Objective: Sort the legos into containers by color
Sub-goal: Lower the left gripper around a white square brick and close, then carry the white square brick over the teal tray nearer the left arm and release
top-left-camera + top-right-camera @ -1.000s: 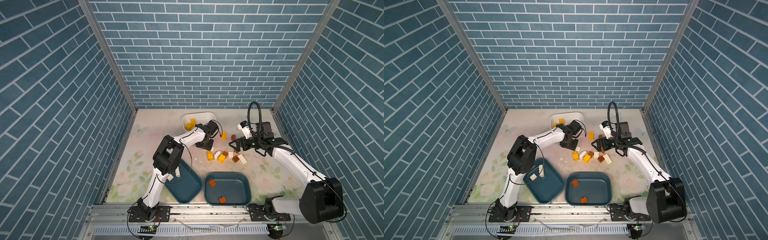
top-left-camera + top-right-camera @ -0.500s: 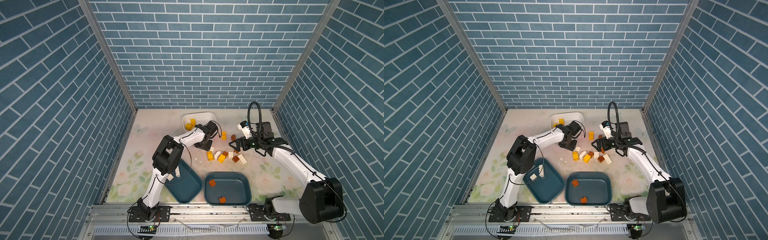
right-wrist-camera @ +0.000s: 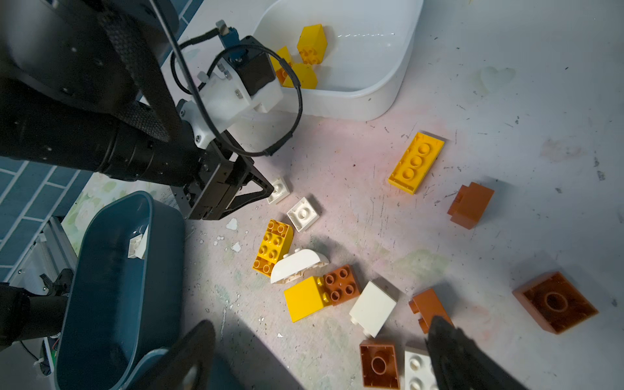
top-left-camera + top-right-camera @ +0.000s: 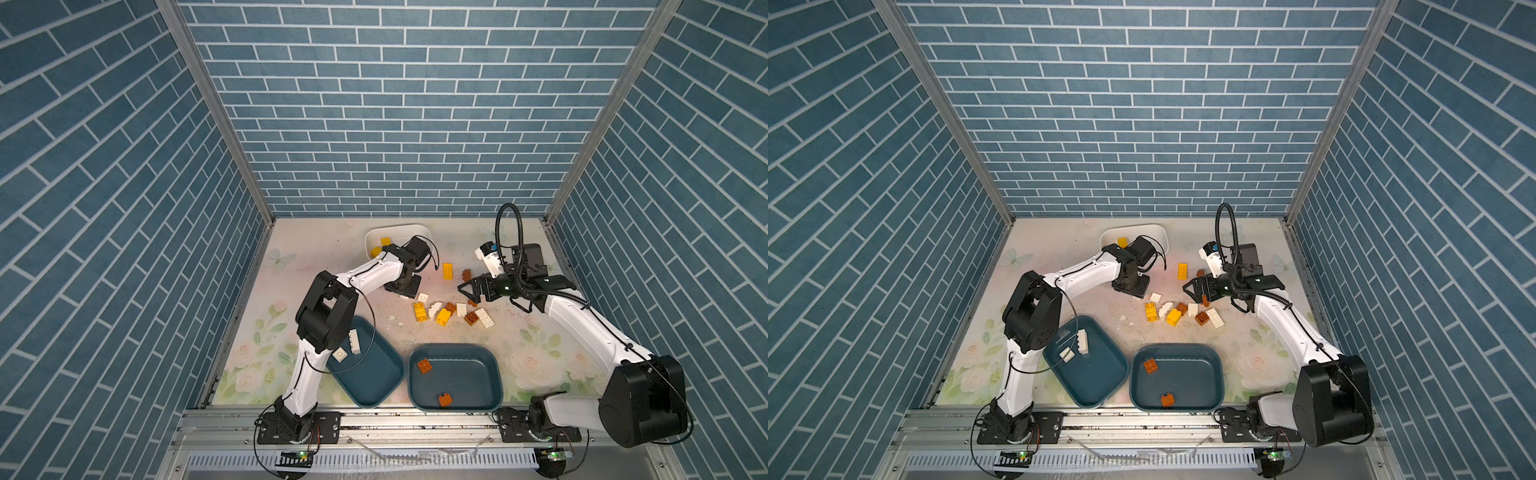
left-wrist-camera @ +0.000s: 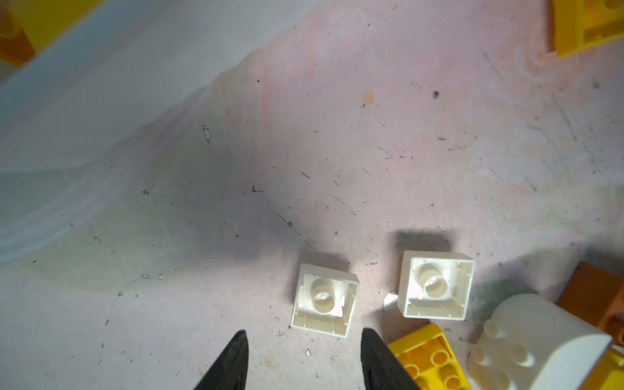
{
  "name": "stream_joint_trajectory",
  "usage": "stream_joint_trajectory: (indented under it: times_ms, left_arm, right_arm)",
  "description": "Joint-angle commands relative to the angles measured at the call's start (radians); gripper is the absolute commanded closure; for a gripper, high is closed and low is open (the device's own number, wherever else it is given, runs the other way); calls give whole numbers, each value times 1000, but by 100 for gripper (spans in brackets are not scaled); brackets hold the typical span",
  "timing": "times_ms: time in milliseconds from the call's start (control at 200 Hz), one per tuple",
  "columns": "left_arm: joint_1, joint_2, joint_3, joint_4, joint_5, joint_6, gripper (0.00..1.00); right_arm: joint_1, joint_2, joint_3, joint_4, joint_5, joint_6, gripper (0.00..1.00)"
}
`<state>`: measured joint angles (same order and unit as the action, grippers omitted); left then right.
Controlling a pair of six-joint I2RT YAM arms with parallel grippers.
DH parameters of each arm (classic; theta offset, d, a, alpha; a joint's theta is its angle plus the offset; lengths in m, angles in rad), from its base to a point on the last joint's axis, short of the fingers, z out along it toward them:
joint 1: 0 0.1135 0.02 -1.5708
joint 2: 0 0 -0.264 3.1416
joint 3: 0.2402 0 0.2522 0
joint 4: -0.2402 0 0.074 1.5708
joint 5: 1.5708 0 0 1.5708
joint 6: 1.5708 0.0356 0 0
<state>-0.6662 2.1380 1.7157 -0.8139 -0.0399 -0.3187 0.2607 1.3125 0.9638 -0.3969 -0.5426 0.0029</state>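
Top views: we find the left gripper (image 4: 404, 287) hardly moved this past second, low beside the white tub (image 4: 409, 237); the loose legos (image 4: 442, 313) beyond it lie undisturbed, so no pick yet.
Left wrist: our jaws stand parted and empty; a white brick (image 5: 324, 300) sits just ahead, with bare floor tubward.
Right wrist: the right gripper (image 3: 320, 321) gapes wide, empty, by a brown brick (image 3: 427, 305), farther from the tub; bricks crowd it.

Legos (image 4: 443, 317) crowd the table (image 4: 299, 257) middle; its far-left corner lies open.
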Motion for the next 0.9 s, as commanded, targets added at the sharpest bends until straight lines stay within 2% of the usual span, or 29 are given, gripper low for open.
stream_joint_trajectory:
  times_ms: [0,360,565,745,895]
  left_arm:
    - [0,31,-2,10,36,23,43]
    - [10,72,3,1,46,78,49]
    - [16,44,21,-33,31,87,72]
    - [22,-63,-5,-99,53,67,72]
    - [20,-231,-138,-149,82,1,72]
  right_arm:
    - [-5,-8,-12,-14,-9,-1,2]
    - [-11,-12,-11,-24,-9,-3,2]
    - [-10,-6,-3,-25,-8,-3,2]
    - [-11,7,16,-21,-24,-3,2]
    - [-8,33,50,-19,-59,2,2]
